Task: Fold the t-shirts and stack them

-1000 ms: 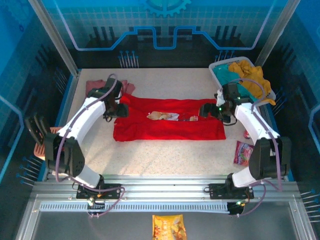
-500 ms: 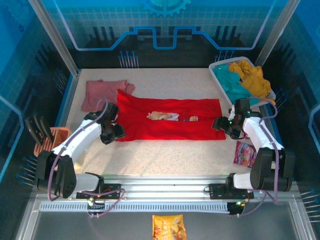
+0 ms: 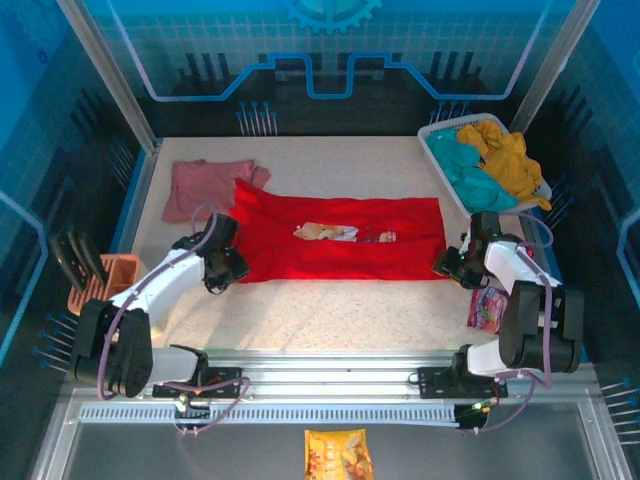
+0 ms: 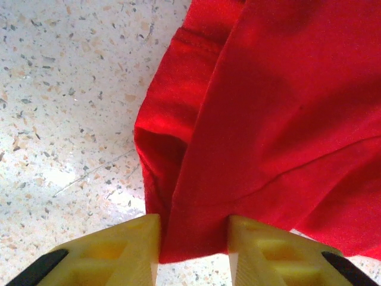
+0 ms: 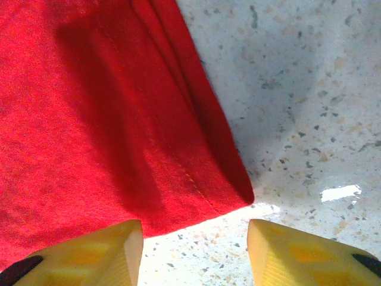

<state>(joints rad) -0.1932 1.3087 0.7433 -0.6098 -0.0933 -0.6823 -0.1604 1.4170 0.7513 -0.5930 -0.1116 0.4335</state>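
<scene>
Red shirt [image 3: 340, 255] lies mid-table [image 3: 330, 312] as a wide flat band, print up. The pink shirt [image 3: 205, 186] sits at the far left with the red one's far-left corner over its edge. Left gripper [image 4: 194, 241] is down on the near-left corner: jaws apart, cloth lying in the gap and touching both yellow fingers [image 4: 122, 250], not pinched by the look of it. Right gripper [image 5: 195, 238] is at the near-right corner, jaws wide apart. The hem reaches only its left finger and the rest of the gap is bare table.

My read is a two-corner grab for the next fold. Main risk is on the right: if the jaws shut where they stand, they may catch a sliver of hem or nothing. The left would then lift alone, skew the band and wreck the fold line. The left corner is doubled over, so a shallow pinch may take only the top layer and let the lower one peel open. Fingertips look very close to the table, so pressing lower could scrape or stall. Uneven lift or pull between the arms would stretch or twist the shirt. Carrying the fold toward the far edge could drag the pink shirt. A snack packet [image 3: 487, 306] lies just beside the right arm, so a wide swing could knock it.
</scene>
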